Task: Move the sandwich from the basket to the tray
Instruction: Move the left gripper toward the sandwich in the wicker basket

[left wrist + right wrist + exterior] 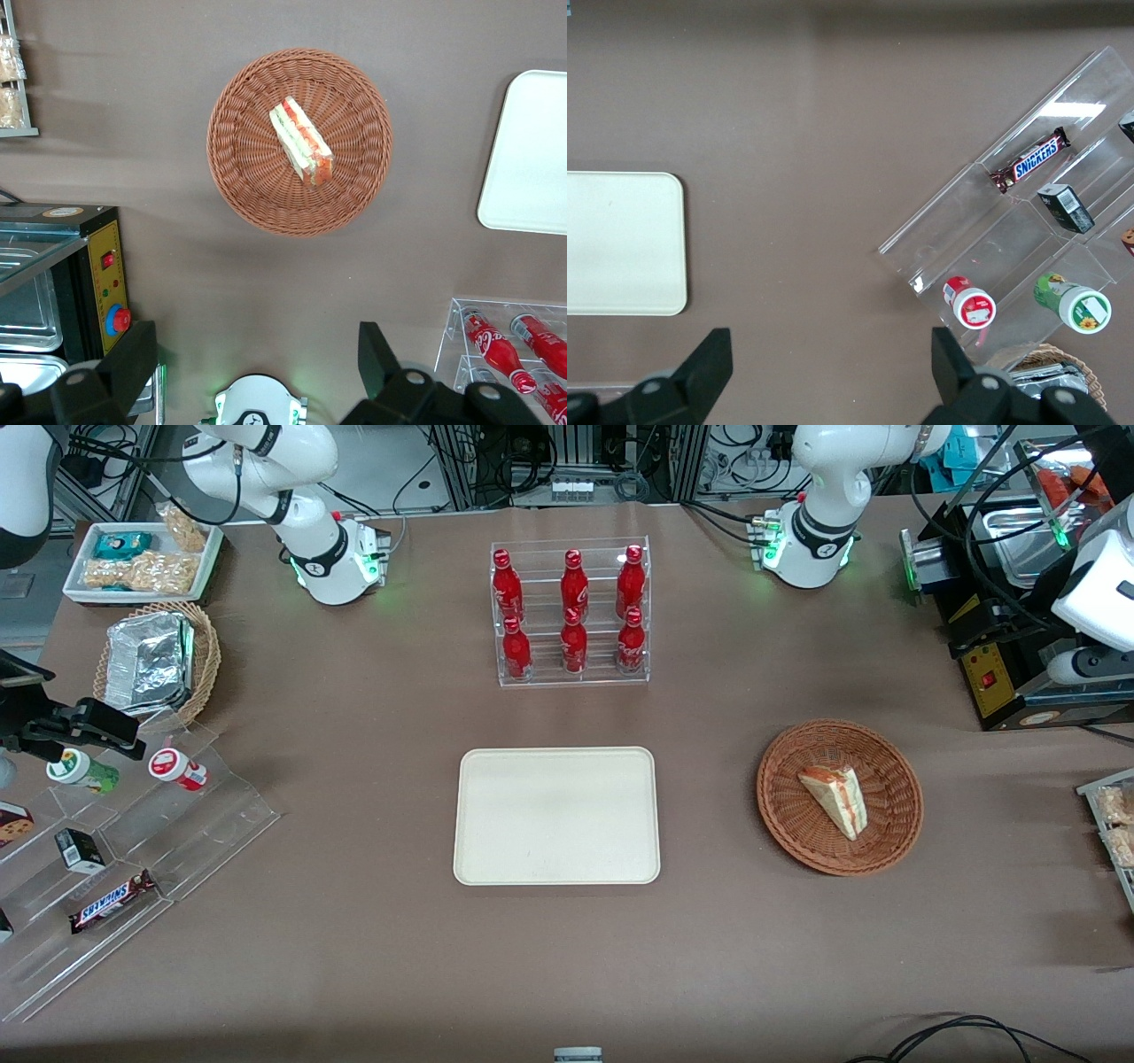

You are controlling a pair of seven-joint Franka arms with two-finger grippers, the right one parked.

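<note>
The sandwich [834, 797] lies on its side in the reddish-brown wicker basket [897, 828], toward the working arm's end of the table, with its orange-red and green filling edge showing. The cream-white tray [556, 815] sits bare beside the basket, well apart from it, and nearer the front camera than the clear rack of 6 red cola bottles [571, 611].

The gripper [257, 372] hangs high above the table with its 2 fingers [133, 359] spread wide and holding nothing; in the wrist view the basket [239, 181] and sandwich [301, 142] lie away from the gap between the fingers, not under it.

By my reading the task is at its very start: the approach, with no pick made yet. The next move calls for bringing the gripper over the basket, turning the fingers across the wedge's narrow thickness, and descending to close gently on the soft bread without striking the woven rim.
</note>
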